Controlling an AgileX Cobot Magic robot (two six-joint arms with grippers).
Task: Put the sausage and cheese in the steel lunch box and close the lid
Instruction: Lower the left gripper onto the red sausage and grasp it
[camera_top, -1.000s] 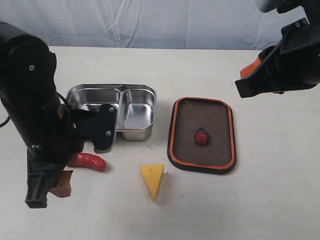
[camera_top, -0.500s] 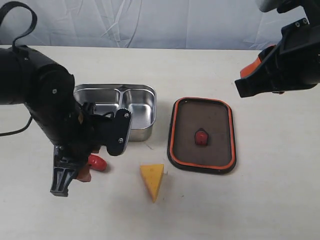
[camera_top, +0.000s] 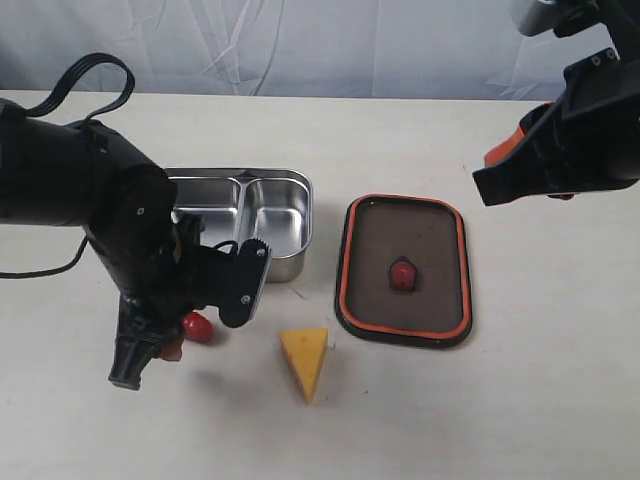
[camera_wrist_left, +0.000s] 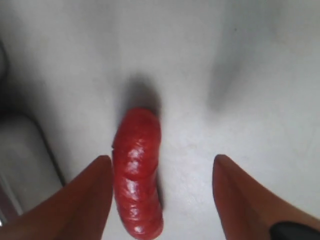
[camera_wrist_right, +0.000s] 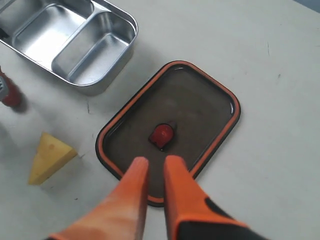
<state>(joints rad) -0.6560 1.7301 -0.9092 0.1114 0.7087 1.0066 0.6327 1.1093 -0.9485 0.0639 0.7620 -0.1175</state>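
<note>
Table (camera_top: 420, 140), one, pale.
Lid (camera_top: 420, 235), one: dark, orange-rimmed, with a red tab at its centre. It lies flat on the table just right of the box.
Steel lunch box (camera_top: 283, 267), one: two compartments, which the right wrist view shows as bare steel.
Cheese (camera_top: 306, 360), one yellow wedge on the table, nearer the camera than box and lid.
Sausage (camera_wrist_left: 137, 175), one, red, on the table. The exterior view shows only its end beside the arm; the left wrist view shows most of it.
Left claw (camera_wrist_left: 161, 162): wide, astride the sausage.
Right claw (camera_wrist_right: 156, 160): narrow, holding nothing, above the lid.
</note>
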